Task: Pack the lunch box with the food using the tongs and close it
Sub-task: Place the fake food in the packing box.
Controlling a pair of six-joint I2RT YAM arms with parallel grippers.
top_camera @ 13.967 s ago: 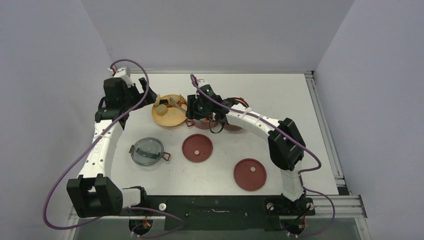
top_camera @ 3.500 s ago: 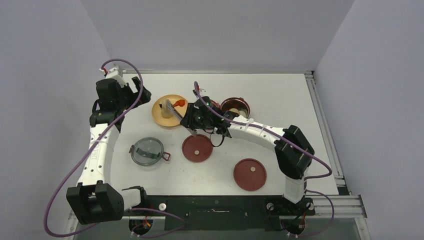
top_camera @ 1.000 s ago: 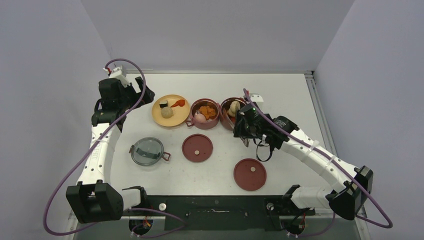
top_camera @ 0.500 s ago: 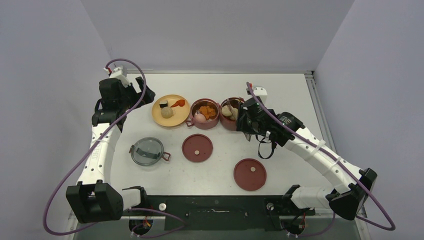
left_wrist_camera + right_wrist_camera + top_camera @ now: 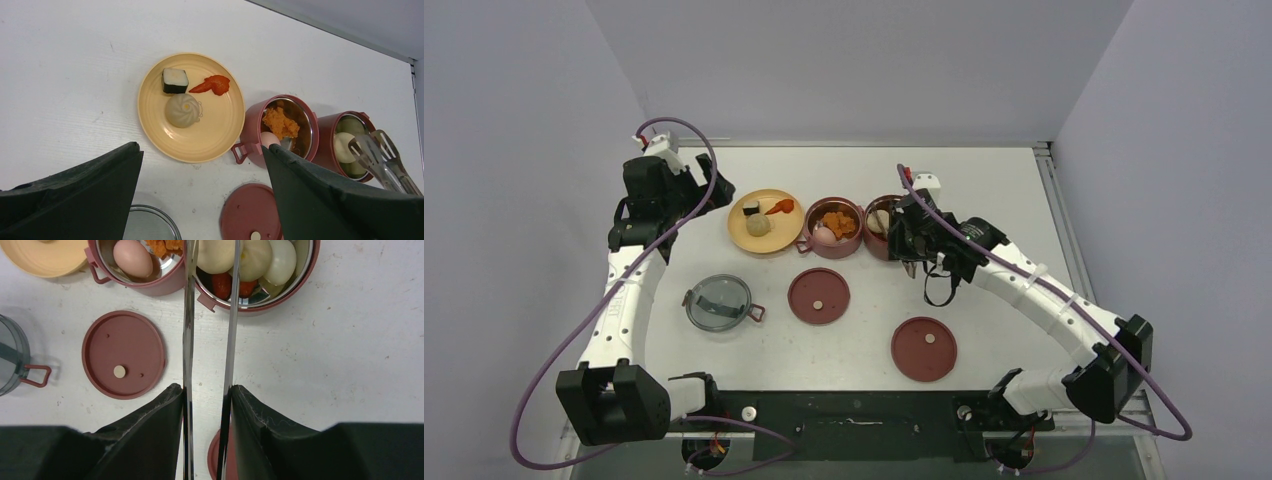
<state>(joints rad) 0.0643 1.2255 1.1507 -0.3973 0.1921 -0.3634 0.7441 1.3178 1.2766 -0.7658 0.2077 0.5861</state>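
Maroon disc lids (image 5: 923,349) lie nearest on the white counter (image 5: 864,325). Beyond them the right hand (image 5: 207,392) pinches the steel tongs (image 5: 189,315), whose arms reach over the right lunch box tier (image 5: 295,287) holding pale buns (image 5: 215,255). Farther left, the left hand (image 5: 200,150) hangs spread wide above the yellow plate (image 5: 220,130).

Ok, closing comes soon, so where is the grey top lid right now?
In the top view the grey top lid lies left of centre, just left of a maroon disc lid and below the yellow plate in the picture.
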